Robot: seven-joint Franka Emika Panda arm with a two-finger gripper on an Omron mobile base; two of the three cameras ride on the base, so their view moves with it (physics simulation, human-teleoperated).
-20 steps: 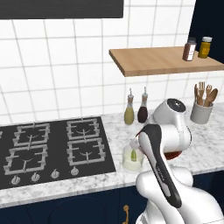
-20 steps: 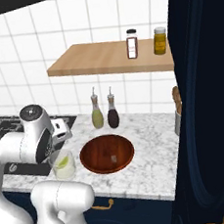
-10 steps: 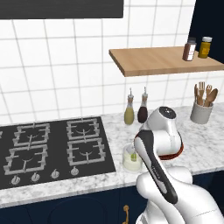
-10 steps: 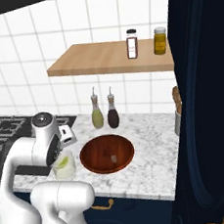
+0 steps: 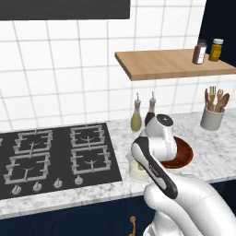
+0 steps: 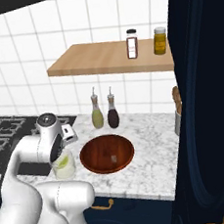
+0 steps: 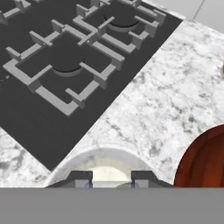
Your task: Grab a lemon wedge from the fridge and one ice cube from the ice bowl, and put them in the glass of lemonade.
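On the marble table (image 6: 153,151), between the black hob (image 5: 50,154) and the reddish-brown ice bowl (image 6: 107,154), stands the glass of lemonade (image 6: 64,166), a yellow-green lemon wedge (image 6: 64,161) inside. The end effector (image 7: 110,180) hovers right above its rim, fingers part-open, apparently empty. No writing is legible.

Glossy white rounded arm (image 5: 184,198) w/ dark joint bands, grey round cap, small dark-tipped gripper (image 7: 110,178).

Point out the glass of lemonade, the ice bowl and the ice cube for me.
glass of lemonade (image 6: 64,165): right base view, on its clear side wall.
ice bowl (image 6: 107,153): right base view, on the bare wooden floor of the bowl.
ice cube (image 6: 114,157): right base view, on the small pale cube in the bowl.
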